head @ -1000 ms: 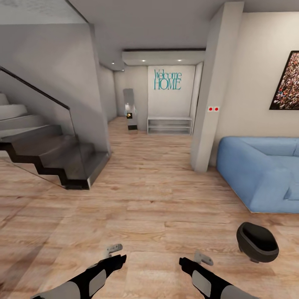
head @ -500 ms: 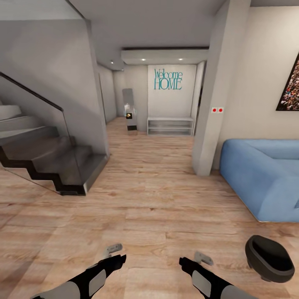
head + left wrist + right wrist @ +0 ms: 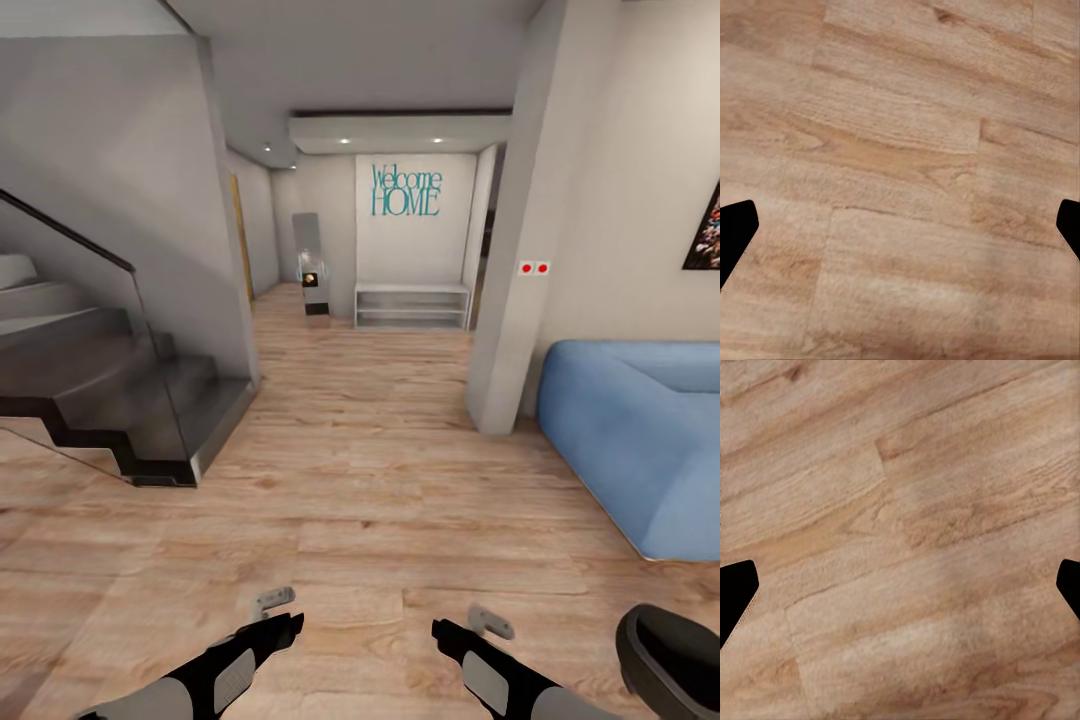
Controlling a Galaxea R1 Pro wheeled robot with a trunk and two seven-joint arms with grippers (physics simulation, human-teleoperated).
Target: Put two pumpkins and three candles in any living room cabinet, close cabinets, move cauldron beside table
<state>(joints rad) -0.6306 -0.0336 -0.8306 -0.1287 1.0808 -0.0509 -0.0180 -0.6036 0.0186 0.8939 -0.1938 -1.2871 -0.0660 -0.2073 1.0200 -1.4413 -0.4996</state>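
The black round-bellied cauldron (image 3: 668,665) stands on the wooden floor at the head view's bottom right corner, partly cut off by the frame edge, to the right of my right arm. My left gripper (image 3: 275,602) and right gripper (image 3: 489,622) hang low over bare floor at the bottom of that view. In the left wrist view the left gripper (image 3: 900,232) is open with only floorboards between its dark fingertips (image 3: 735,229). The right gripper (image 3: 900,592) is open in the same way, over floorboards. The pumpkins, candles, cabinet and table are out of view.
A dark staircase (image 3: 110,395) with a glass rail rises on the left. A blue sofa (image 3: 640,440) sits on the right beside a white pillar (image 3: 515,300). A hallway runs ahead to a low white shelf (image 3: 411,303) under a "Welcome HOME" sign.
The whole head view has shifted: the camera moved, so the cauldron and sofa slid toward the right and bottom edges. Both arms keep the same pose, grippers open.
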